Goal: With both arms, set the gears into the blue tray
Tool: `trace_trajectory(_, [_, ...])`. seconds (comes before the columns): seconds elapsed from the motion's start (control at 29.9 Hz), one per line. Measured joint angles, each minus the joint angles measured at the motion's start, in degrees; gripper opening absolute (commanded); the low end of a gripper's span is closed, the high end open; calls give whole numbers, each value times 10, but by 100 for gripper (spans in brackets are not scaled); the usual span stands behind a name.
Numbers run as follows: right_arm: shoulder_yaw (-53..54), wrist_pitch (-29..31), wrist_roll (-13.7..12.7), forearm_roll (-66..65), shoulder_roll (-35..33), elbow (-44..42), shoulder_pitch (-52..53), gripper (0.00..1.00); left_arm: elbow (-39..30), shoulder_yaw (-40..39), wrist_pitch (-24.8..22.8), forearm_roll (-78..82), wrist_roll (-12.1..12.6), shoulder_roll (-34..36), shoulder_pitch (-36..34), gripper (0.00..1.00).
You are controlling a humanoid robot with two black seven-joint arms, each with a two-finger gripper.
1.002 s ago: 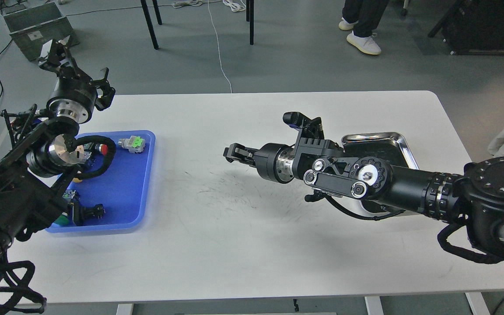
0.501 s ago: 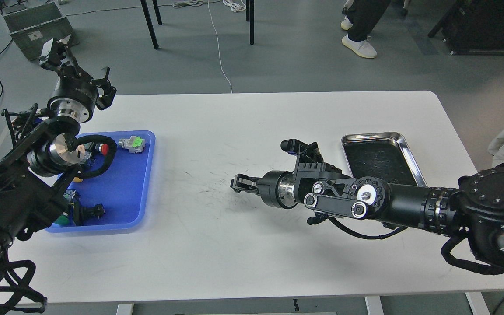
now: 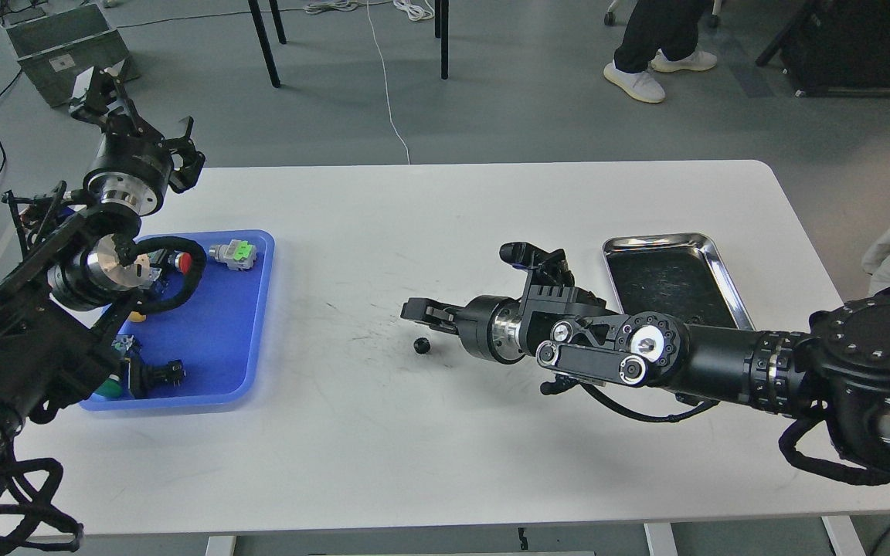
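Observation:
One small black gear [image 3: 421,345] lies on the white table, just below and in front of my right gripper [image 3: 416,312]. That gripper hovers slightly above the table, pointing left, open and empty. The blue tray [image 3: 221,340] sits at the table's left side, partly hidden by my left arm. My left gripper [image 3: 140,116] is raised beyond the tray's far left corner, with its fingers spread open and nothing in them.
In the blue tray lie a grey-and-green connector [image 3: 232,253], a red button [image 3: 181,262] and a black part [image 3: 161,374]. A steel tray [image 3: 711,255] with a black inside stands at the right, behind my right forearm. The table's far edge faces chair legs and a person's feet.
My right gripper dropped to the table, then rose a little. A black gear now lies on the table below it. The left arm has barely moved.

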Motion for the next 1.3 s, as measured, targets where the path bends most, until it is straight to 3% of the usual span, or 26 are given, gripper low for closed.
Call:
trace_trajectory(0.13, [23,-17,1,1,0,-11,3,91,0,0,1,0,0,1,0,99])
trace_trajectory(0.43, [210,-23,1,6,0,-96,7,92,-11,1,0,6,4,11,2,98])
trace_trajectory(0.7, [407,-16,1,115,-4,-115,8,92,-105,61,6,10,9,47,1,98])
trace_trajectory(1.04, [558,28,0,300,-214,-62,-71,93,-295,149,19,188,8,132,22,99])
trace_trajectory(1.3, [686,135,-2,326,-268,-51,-229,95,-376,208,24,448,8,147,64,99])
